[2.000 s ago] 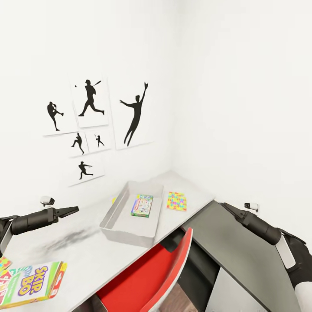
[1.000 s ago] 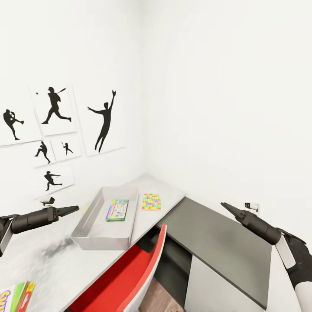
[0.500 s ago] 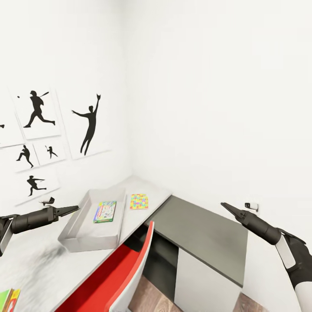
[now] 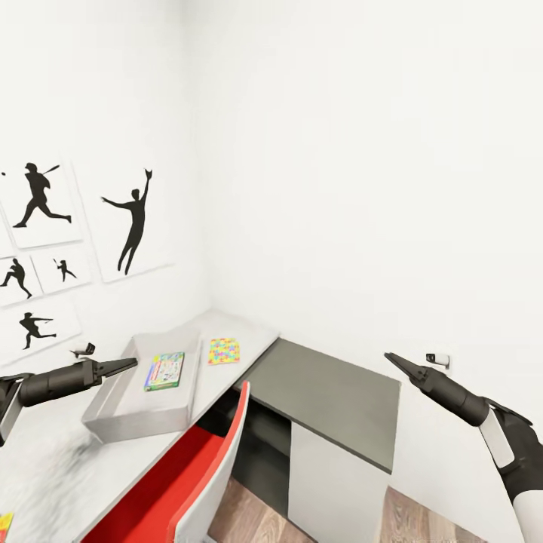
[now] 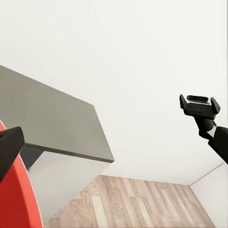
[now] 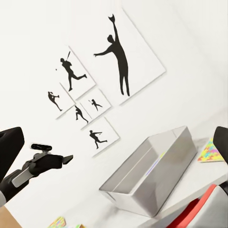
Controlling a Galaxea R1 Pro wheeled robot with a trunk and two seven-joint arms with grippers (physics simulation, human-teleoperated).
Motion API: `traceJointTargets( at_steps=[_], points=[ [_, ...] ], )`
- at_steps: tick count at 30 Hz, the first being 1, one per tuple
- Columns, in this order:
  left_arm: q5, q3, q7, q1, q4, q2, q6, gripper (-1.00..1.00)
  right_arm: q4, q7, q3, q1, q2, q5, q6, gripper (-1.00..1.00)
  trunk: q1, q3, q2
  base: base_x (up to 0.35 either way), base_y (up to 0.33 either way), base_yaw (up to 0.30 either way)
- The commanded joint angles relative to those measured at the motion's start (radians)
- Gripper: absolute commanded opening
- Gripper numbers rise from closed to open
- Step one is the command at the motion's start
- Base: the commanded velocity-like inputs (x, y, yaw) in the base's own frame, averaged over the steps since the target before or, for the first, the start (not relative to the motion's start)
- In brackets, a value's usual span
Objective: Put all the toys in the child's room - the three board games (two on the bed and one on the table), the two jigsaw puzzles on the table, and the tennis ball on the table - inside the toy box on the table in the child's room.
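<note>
The light-grey toy box point(image 4: 113, 411) stands on the table point(image 4: 253, 332), also seen as the toy box point(image 6: 156, 175) in the right wrist view. A green-edged multicolour board game point(image 4: 164, 371) lies flat inside it. One jigsaw puzzle point(image 4: 223, 351) lies on the table just beyond the box, and shows as the jigsaw puzzle point(image 6: 211, 151) in the right wrist view. A corner of a colourful box point(image 4: 4, 523) peeks in at the table's near end. My left gripper point(image 4: 130, 364) hovers open above the table beside the toy box. My right gripper point(image 4: 392, 360) hangs open to the right of the dark cabinet. The tennis ball and the bed are out of view.
A red chair point(image 4: 188, 471) is pushed under the table in front of the toy box. The lower dark-grey cabinet point(image 4: 332, 392) joins the table's end at the room corner. Baseball silhouette pictures point(image 4: 132, 222) hang on the wall. Wood-plank floor point(image 4: 249, 513) lies below.
The camera has swung to the right, so the table, toy box and pictures slid left in the picture and the SKIP-BO box left it almost entirely. Both arms keep their pose.
</note>
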Motion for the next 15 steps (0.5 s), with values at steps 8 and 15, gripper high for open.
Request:
traceJointTargets(
  at_steps=[8, 15],
  points=[
    [-0.001, -0.001, -0.004, 0.0, 0.0, -0.001, 0.011, 1.0, 0.0, -0.001, 0.0, -0.001, 0.001, -0.001, 0.01, 1.0, 0.0, 0.001, -0.001, -0.119, -0.015, -0.061],
    [-0.001, -0.001, -0.004, 0.0, 0.0, -0.001, 0.011, 1.0, 0.0, -0.001, 0.0, 0.0, 0.0, -0.002, 0.011, 1.0, 0.0, 0.001, -0.001, -0.1, -0.127, -0.216]
  ],
)
